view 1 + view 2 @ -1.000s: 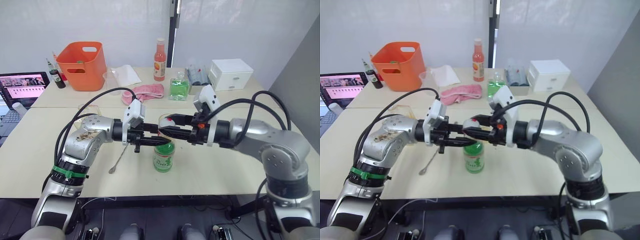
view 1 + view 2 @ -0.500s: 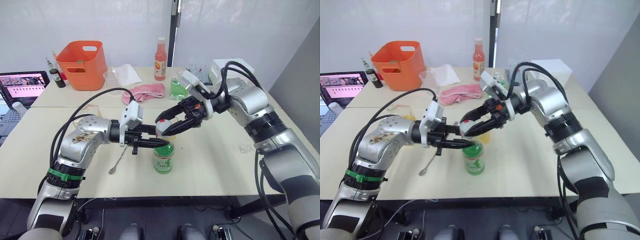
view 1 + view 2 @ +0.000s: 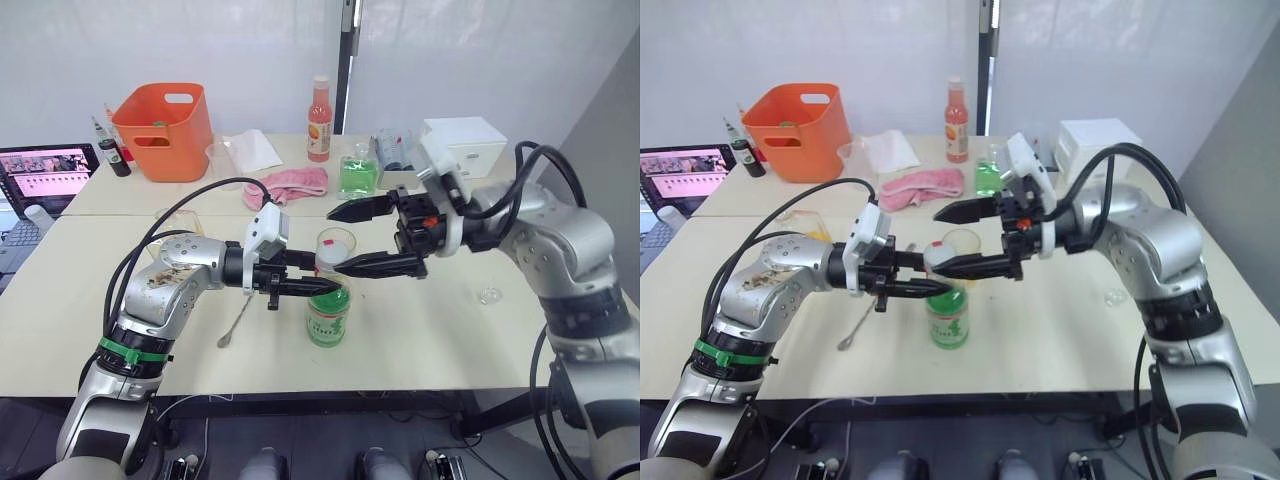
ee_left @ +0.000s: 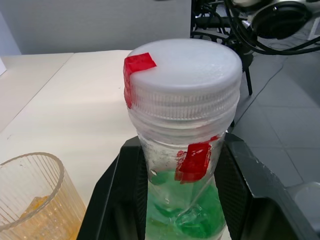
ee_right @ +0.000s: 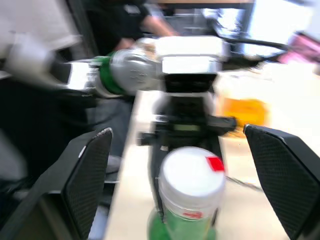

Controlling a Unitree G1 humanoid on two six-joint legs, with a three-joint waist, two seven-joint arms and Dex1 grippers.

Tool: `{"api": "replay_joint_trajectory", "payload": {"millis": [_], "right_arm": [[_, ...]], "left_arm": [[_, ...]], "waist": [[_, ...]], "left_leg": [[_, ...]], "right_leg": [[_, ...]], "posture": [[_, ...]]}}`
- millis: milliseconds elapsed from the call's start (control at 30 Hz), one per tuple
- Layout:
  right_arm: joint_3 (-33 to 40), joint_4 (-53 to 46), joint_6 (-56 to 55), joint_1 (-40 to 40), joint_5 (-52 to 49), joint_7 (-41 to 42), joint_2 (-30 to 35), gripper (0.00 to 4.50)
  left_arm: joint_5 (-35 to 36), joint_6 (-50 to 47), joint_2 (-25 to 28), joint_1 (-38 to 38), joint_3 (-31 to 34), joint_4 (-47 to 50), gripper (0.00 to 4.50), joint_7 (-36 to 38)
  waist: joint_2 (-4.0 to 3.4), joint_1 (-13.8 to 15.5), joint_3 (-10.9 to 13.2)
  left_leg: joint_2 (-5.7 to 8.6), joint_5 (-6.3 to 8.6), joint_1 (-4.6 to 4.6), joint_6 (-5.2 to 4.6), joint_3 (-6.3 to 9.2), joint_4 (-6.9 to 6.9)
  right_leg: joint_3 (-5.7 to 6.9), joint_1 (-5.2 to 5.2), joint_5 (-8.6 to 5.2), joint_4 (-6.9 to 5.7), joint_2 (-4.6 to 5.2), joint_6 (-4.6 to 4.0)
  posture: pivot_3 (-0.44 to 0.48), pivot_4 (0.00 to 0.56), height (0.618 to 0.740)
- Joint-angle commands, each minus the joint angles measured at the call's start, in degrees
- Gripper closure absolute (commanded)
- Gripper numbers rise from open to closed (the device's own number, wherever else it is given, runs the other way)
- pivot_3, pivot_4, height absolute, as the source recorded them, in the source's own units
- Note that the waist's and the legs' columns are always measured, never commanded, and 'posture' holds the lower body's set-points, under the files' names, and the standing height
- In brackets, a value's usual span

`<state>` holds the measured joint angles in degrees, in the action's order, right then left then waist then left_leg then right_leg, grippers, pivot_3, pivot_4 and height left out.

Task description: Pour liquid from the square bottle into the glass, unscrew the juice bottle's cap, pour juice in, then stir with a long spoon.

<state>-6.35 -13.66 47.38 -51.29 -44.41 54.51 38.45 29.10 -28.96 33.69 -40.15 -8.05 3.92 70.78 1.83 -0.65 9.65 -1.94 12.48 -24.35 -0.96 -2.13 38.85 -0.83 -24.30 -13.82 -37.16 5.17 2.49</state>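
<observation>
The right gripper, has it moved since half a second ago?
Yes. The right gripper has risen from the cap, fingers spread wide.

Juice bottle: upright near the table's front edge; slim clear plastic, green and white label, neck clamped between two black fingers.
Juice: pale green, fills the bottle to the neck.
Cap: white, screwed on, with a red tape tab.
Glass: clear tumbler, upright just behind the bottle.
Liquid: yellow-orange, low in the glass.
Long spoon: thin, silver, flat on the table left of the bottle.
</observation>
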Motion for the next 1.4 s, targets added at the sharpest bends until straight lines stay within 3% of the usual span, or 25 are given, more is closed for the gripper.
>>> {"api": "replay_joint_trajectory", "payload": {"millis": [33, 133, 300, 567, 833, 867, 933, 1000, 1133, 1300, 1400], "right_arm": [[5.37, -13.75, 8.5, 4.65, -2.37, -15.42, -1.48, 0.06], [8.94, -18.96, 14.22, 7.11, -6.57, -25.75, -5.84, 0.06], [9.5, -23.0, 19.75, 8.63, -9.35, -33.85, -8.99, 0.06], [9.75, -22.61, 21.75, 8.29, -11.33, -37.64, -9.28, 0.06], [9.27, -21.82, 20.84, 8.64, -11.53, -38.23, -9.16, 2.57], [9.05, -21.57, 20.41, 8.59, -11.35, -37.71, -8.97, 2.8], [8.81, -20.71, 19.5, 8.37, -11.06, -36.38, -8.57, 2.8], [7.7, -17.53, 15.69, 7.46, -9.41, -29.87, -6.8, 2.8], [2.32, -9.79, 5.23, 5.93, -4.38, -8.98, -0.89, 2.8], [-7.04, 7.29, -7.53, -1.04, 3.16, 20.48, 2.36, 2.8], [-14.97, 24.76, -16.84, -11.67, 11.35, 35.91, -0.62, 2.8]], "left_arm": [[-0.21, -1.24, 0.05, 0.26, -0.73, 0.05, 3.06, 0.25], [-0.21, -1.2, -0.05, 0.13, -0.99, -0.15, 3.06, 0.5], [-0.16, -1.04, -0.08, 0.0, -1.27, -0.36, 3.06, 1.05], [-0.34, -0.55, 0.06, -0.52, -1.28, -1.1, 3.06, 1.89], [-0.45, -0.61, 0.24, -0.29, -1.26, -0.84, 3.06, 1.82], [-0.45, -0.67, 0.25, -0.26, -1.26, -0.77, 3.06, 1.76], [-0.5, -0.73, 0.21, -0.28, -1.31, -0.73, 3.06, 1.63], [-0.48, -0.88, 0.21, -0.17, -1.33, -0.53, 3.06, 1.44], [-0.3, -1.13, 0.39, 0.39, -1.42, 0.25, 3.06, 1.25], [0.02, -1.31, 0.77, 0.98, -1.48, 1.04, 3.06, 1.26], [0.27, -1.55, 0.97, 1.25, -1.45, 1.59, 3.06, 1.17]], "waist": [[0.0, 0.1, 0.0], [0.0, 0.12, 0.0], [0.0, 0.02, 0.0], [0.0, -0.03, 0.0], [0.0, -0.04, 0.0], [0.0, -0.04, 0.0], [0.0, -0.04, 0.0], [0.0, -0.04, 0.0], [0.0, -0.06, 0.0], [0.0, -0.07, 0.0], [-0.01, -0.37, 0.0]], "left_leg": [[0.01, -0.01, -0.01, 0.01, 0.02, 0.0], [0.05, 0.0, -0.06, 0.0, 0.02, 0.01], [0.05, 0.0, -0.04, 0.0, 0.05, 0.01], [0.06, 0.0, -0.05, 0.0, 0.04, 0.0], [0.05, 0.0, -0.05, 0.0, 0.04, 0.0], [0.05, 0.0, -0.05, 0.0, 0.04, 0.0], [0.05, 0.0, -0.05, 0.0, 0.04, 0.01], [0.06, 0.0, -0.05, 0.0, 0.04, 0.01], [0.06, 0.0, -0.04, 0.0, -0.1, 0.01], [0.04, 0.0, -0.04, -0.01, -0.28, 0.0], [0.04, 0.01, -0.02, -0.02, -0.33, 0.0]], "right_leg": [[0.01, 0.01, 0.0, 0.0, 0.0, 0.0], [0.0, 0.02, 0.0, 0.07, 0.02, 0.01], [0.01, 0.03, 0.0, 0.06, 0.01, 0.01], [0.01, 0.03, -0.01, 0.09, -0.01, 0.02], [0.01, 0.04, -0.01, 0.1, -0.02, 0.03], [0.01, 0.04, -0.01, 0.1, -0.02, 0.03], [0.01, 0.04, -0.01, 0.1, -0.02, 0.03], [0.01, 0.04, -0.01, 0.1, -0.02, 0.03], [0.01, 0.05, -0.01, 0.13, -0.04, 0.03], [0.02, 0.07, -0.02, 0.18, -0.07, 0.04], [-0.01, 0.04, -0.02, 0.17, -0.08, 0.04]], "posture": [[0.0, 0.15, 0.715], [0.0, 0.15, 0.715], [0.0, 0.15, 0.715], [0.0, 0.15, 0.715], [0.0, 0.15, 0.715], [0.0, 0.15, 0.715], [0.0, 0.15, 0.715], [0.0, 0.15, 0.715], [0.0, 0.15, 0.715], [0.0, 0.15, 0.715], [0.0, 0.15, 0.715]]}}
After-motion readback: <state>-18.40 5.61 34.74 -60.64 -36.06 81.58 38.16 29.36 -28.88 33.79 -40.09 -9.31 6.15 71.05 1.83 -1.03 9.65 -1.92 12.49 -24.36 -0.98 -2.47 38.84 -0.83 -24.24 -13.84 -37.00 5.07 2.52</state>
